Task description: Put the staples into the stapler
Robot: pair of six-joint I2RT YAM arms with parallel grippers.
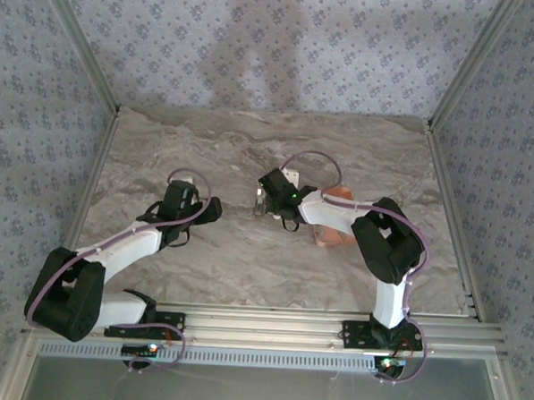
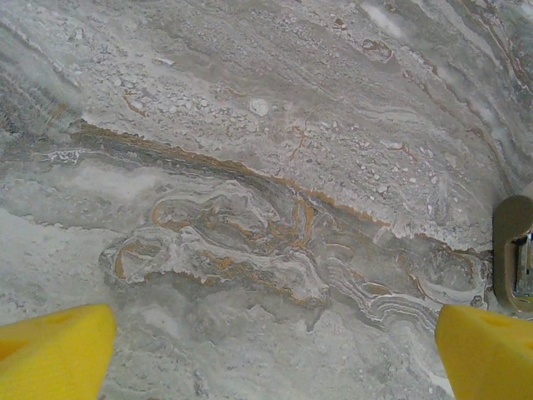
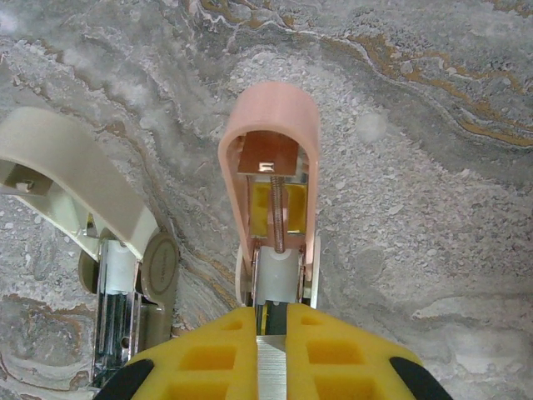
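Right hand (image 3: 271, 333), nearest the lens in its wrist view: yellow pads (image 3: 208, 358) drawn together on a thin silvery strip (image 3: 271, 371), judged to be the staples, though the view is too close to be sure; table (image 1: 245, 279), grey marbled, beneath both arms; salmon tray (image 1: 329, 239) behind that hand, under its forearm; whitish oblong piece (image 3: 75, 167) just left of the hand, metal channel exposed, not the target; stapler (image 3: 275, 125) directly ahead of the fingertips, pink top open toward the lens, spring (image 3: 276, 217) and pusher bared, its near end at or touching the pads.

Risks: the strip may enter askew and jam against the spring or a channel wall, the slot being narrow; a hard pinch may break the strip; the light stapler, held by nothing else, may slide ahead of the push; the strip may be fed into the whitish piece by mistake.

Pose: right arm reaches inward, wrist pitched down at the table; left hand (image 2: 275, 350) spread wide over bare table, gripping nothing, the whitish piece at its right edge.
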